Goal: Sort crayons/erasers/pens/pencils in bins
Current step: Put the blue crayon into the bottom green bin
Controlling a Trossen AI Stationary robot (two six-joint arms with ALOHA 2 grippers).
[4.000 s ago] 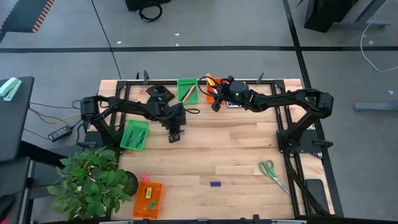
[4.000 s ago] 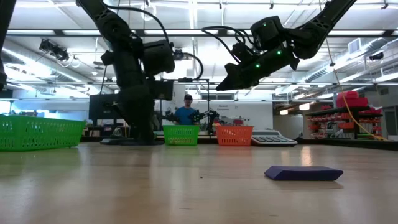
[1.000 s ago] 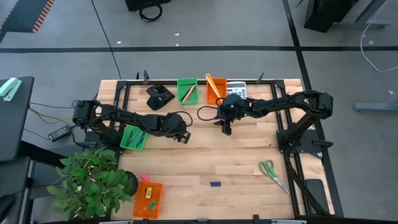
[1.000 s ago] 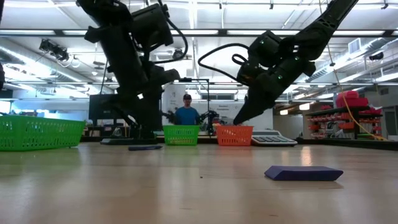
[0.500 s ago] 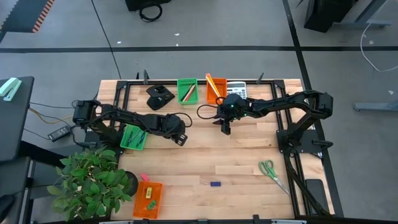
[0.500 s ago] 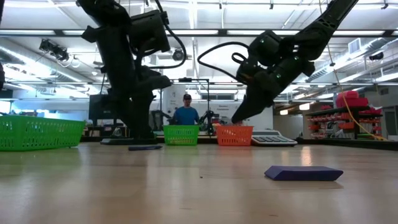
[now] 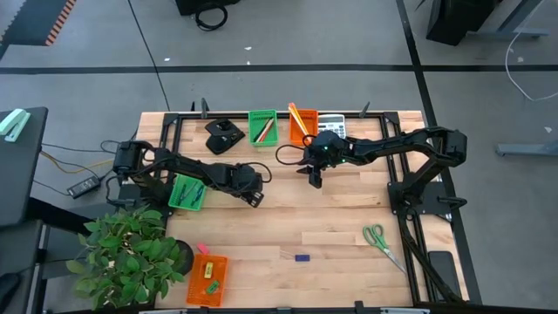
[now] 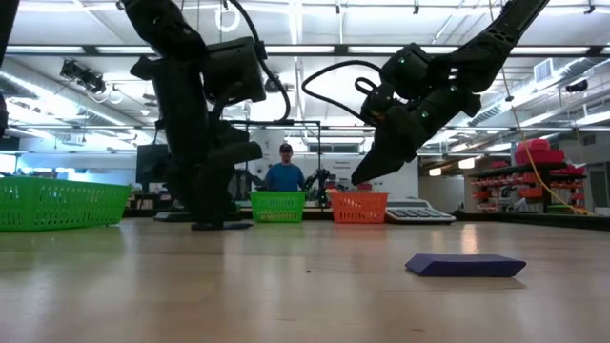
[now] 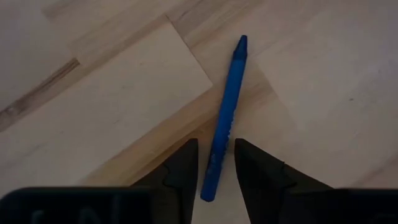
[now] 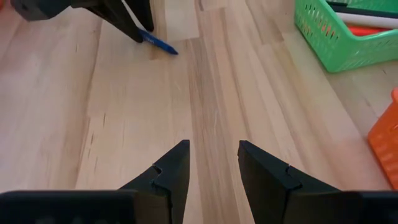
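The left tool [image 9: 216, 163] sits low over a slim blue crayon-like stick [image 9: 225, 118] lying flat on the pale wooden desk [image 7: 349, 209], narrowly parted fingers straddling its near end, apparently the pick-up step. Next, closing and lifting toward a green plastic bin [image 7: 187, 192] at nine o'clock. The right tool [image 10: 213, 165] hovers at two o'clock, parted, holding nothing. No writing is legible.
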